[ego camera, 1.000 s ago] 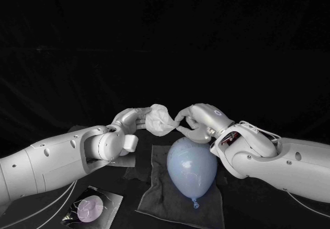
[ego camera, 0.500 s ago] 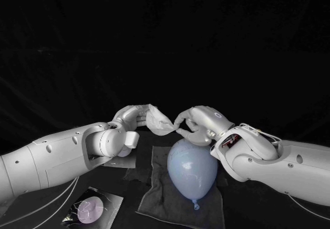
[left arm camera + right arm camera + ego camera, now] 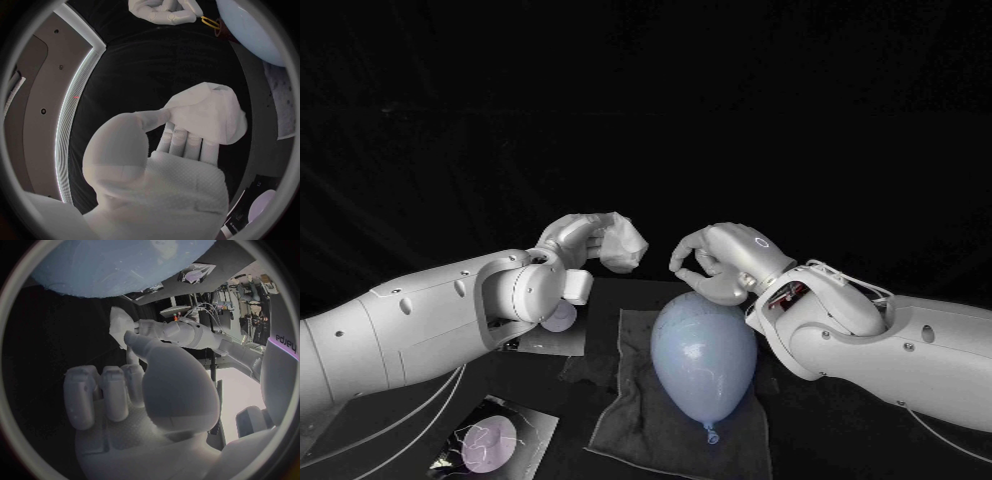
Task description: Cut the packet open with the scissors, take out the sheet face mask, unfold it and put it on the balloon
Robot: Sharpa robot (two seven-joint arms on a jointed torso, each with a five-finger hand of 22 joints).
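The left robot hand [image 3: 574, 240] grips the sheet face mask [image 3: 623, 243], a crumpled white wad held aloft near the pale blue balloon [image 3: 704, 350]; the right robot hand [image 3: 715, 262] is curled closed, holding nothing.

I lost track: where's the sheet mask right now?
In the head view the sheet mask is bunched in the left hand, left of centre, apart from the right hand, up and left of the balloon.

Crumpled white mask [image 3: 620, 241] aloft; pale blue balloon [image 3: 701, 350] lies on grey cloth [image 3: 632, 420].
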